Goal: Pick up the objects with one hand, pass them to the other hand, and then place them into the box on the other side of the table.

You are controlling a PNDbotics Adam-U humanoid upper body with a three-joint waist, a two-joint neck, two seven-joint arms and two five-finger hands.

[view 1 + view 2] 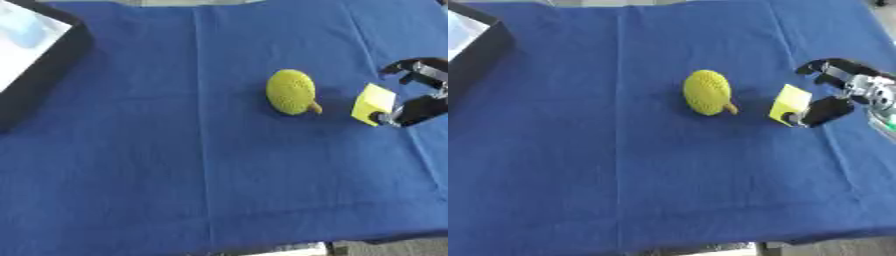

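Note:
A yellow knitted fruit point(707, 92) with a small brown stem lies on the blue cloth near the middle. To its right stands a yellow block point(789, 104). My right hand point(852, 80) comes in from the right edge and is open beside the block. Its thumb point(824, 111) touches the block's lower right corner, while its fingers point(826, 66) hover above and behind the block, apart from it. Neither view shows my left hand.
A black box point(48, 62) with a pale inside sits at the far left corner. The blue cloth point(175, 175) covers the table, and its front edge shows at the bottom of both views.

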